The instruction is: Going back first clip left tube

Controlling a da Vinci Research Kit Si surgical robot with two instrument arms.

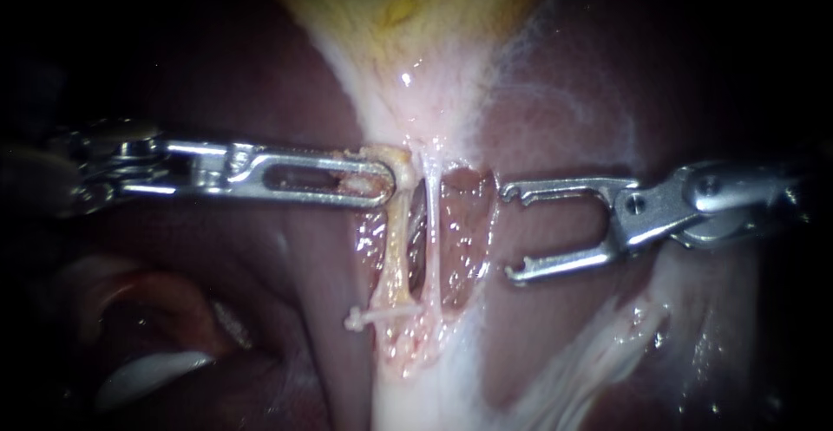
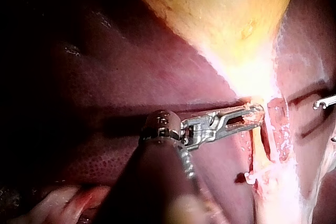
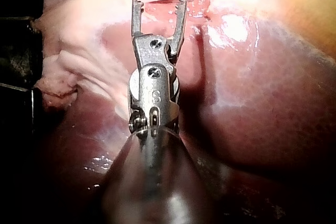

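Note:
Two thin tubes run down from the yellow gallbladder over the dark liver. The yellowish left tube and the paler right tube stand close together. My left instrument comes in level from the left, and its slotted jaws are shut on the top of the left tube. The left wrist view shows that same hold, with tissue in the tip of the left instrument. A thin white clip crosses the lower end of the left tube. My right instrument stands right of the tubes, apart from them, its jaws wide open and empty, as the right instrument shows in its wrist view.
Raw red liver bed shows behind and right of the tubes. Pale fatty tissue spreads at the lower right under my right instrument. Reddish and white folds lie at the lower left below the left shaft.

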